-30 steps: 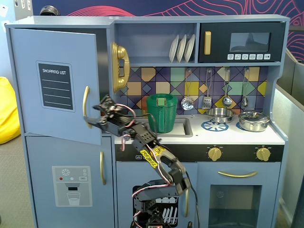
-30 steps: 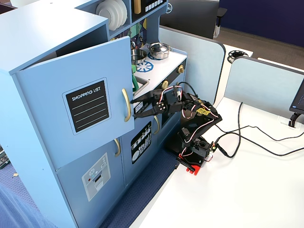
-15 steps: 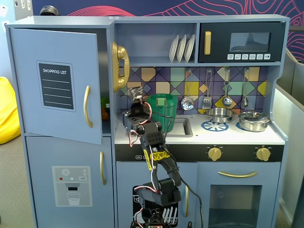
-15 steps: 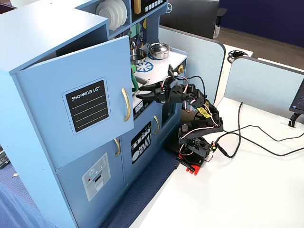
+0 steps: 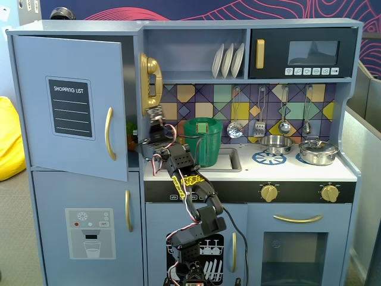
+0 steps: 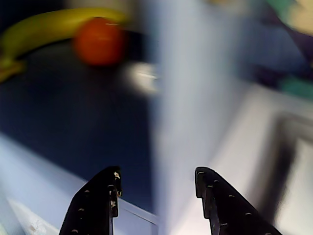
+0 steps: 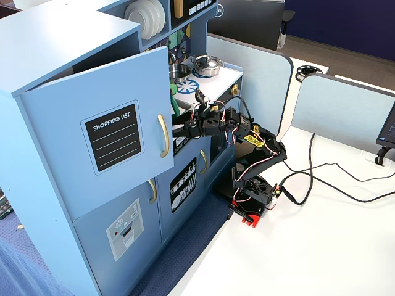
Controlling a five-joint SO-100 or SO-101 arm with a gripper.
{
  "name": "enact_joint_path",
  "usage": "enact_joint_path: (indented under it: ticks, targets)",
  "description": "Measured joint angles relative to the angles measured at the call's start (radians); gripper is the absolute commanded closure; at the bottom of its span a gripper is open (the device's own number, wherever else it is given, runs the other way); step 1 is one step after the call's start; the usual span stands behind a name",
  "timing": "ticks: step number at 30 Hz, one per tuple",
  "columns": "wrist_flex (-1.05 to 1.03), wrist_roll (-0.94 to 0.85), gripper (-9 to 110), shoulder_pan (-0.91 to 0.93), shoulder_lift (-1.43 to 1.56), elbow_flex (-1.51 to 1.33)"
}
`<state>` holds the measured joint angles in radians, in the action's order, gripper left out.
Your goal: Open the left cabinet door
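The left cabinet door (image 5: 68,101), grey-blue with a black "SHOPPING LIST" panel, stands ajar, its free edge swung out from the cabinet (image 7: 105,135). Its gold bar handle (image 5: 109,133) (image 7: 163,134) is free. My gripper (image 5: 144,145) is open just right of the door's free edge, pointing into the gap; in another fixed view its fingers (image 7: 177,131) sit close behind that edge. In the wrist view the gripper (image 6: 156,172) is open with nothing between the black fingers, facing the cabinet's side wall (image 6: 190,98) and dark interior.
Inside the cabinet lie a blurred banana (image 6: 44,27) and a red-orange fruit (image 6: 100,41). A gold toy phone (image 5: 150,83) hangs above the arm, and a green pitcher (image 5: 202,142) stands in the sink to its right. The water-dispenser door (image 5: 89,232) below is closed.
The gripper left the door handle's lower end, rose and swung right over the counter, then came back left toward the gap. The door has kept the same ajar angle.
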<state>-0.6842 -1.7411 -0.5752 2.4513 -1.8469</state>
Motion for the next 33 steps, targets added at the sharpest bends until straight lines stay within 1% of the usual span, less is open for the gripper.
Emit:
enact_joint_path:
  ticks: [8,15,22,30,33]
  targets:
    - [0.179,-0.314,92,-0.218,-0.046,0.000]
    - [0.290,-0.494,92,-0.445,-0.084,0.000]
    - [0.391,-0.572,92,-0.601,-0.107,0.000]
    - [0.443,-0.634,93,-0.703,-0.121,0.000]
    - [0.462,-0.641,93,-0.713,-0.126,0.000]
